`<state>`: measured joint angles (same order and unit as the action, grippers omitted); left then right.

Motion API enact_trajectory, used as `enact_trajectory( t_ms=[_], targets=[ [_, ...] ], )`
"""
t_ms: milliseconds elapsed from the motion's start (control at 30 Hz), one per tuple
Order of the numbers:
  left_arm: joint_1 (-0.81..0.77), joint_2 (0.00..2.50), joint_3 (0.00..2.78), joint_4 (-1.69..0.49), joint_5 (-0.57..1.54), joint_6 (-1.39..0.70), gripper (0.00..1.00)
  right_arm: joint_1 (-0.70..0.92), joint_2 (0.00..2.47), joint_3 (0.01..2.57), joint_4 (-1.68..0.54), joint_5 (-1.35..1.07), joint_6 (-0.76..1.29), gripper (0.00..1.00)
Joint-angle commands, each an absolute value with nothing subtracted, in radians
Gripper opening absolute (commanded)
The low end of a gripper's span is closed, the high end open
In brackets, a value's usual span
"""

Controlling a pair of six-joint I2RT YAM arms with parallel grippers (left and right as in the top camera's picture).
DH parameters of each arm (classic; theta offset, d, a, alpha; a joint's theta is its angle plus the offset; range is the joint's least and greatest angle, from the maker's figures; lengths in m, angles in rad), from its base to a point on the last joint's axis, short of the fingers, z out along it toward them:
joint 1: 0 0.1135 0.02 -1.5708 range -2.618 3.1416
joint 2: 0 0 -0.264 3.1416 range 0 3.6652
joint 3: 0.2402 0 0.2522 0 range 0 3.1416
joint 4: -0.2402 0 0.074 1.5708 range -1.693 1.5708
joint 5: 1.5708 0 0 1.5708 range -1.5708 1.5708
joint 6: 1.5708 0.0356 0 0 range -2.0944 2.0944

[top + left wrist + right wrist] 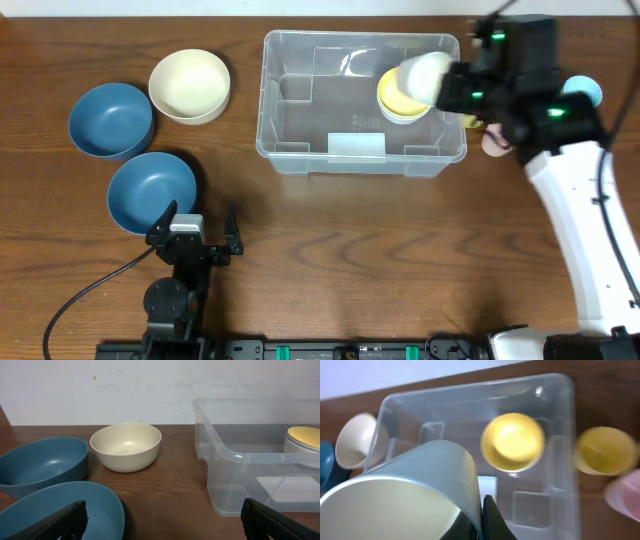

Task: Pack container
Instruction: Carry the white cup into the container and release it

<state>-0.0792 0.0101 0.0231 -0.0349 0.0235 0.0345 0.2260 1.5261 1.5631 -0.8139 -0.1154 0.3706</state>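
Clear plastic, one container point(300, 160) sits on the brown wooden table point(350, 260) toward the far edge, slightly right of the middle. In it stands one yellow cup point(392, 100), upright with its mouth up, close to the container's right end.

Five cups show in all. Besides that yellow one, a pale cup point(424, 72) is tilted on its side above the right end of the container, just over the yellow cup. The right gripper point(447, 85) grips it: the right wrist view shows a dark finger point(492, 522) pressed against the cup's wall. Three more cups lie on the table past the container's right wall: a second yellow cup point(606, 450) just beside the wall, a pink cup point(626, 494) next to that, and a light blue cup point(582, 90) farther right, partly hidden by the arm.

Three bowls stand left of the container, well apart from it. One is a cream bowl point(190, 85) and two are blue. The far blue bowl point(110, 120) nearly touches the cream one, and the near blue bowl point(150, 190) sits just in front of it.

The left gripper point(196, 222) rests at the near edge beside the near blue bowl, its fingers spread wide with nothing between them.
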Motion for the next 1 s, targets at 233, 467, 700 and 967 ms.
enact_trajectory(
  t_ms=[233,467,700,967],
  targets=[
    [-0.074,0.004,0.004,-0.072,0.012,0.048,0.98,0.332,1.718,1.57,-0.808,0.019,0.381,0.01],
    [-0.074,0.004,0.004,-0.071,0.012,0.048,0.98,0.332,1.851,1.57,-0.833,0.024,0.379,0.01],
    [-0.074,0.004,0.004,-0.072,0.012,0.048,0.98,0.332,1.936,1.57,-0.866,0.062,0.376,0.01],
    [-0.074,0.004,0.004,-0.071,0.012,0.048,0.98,0.326,1.984,1.567,-0.894,0.094,0.365,0.01]
  ],
)
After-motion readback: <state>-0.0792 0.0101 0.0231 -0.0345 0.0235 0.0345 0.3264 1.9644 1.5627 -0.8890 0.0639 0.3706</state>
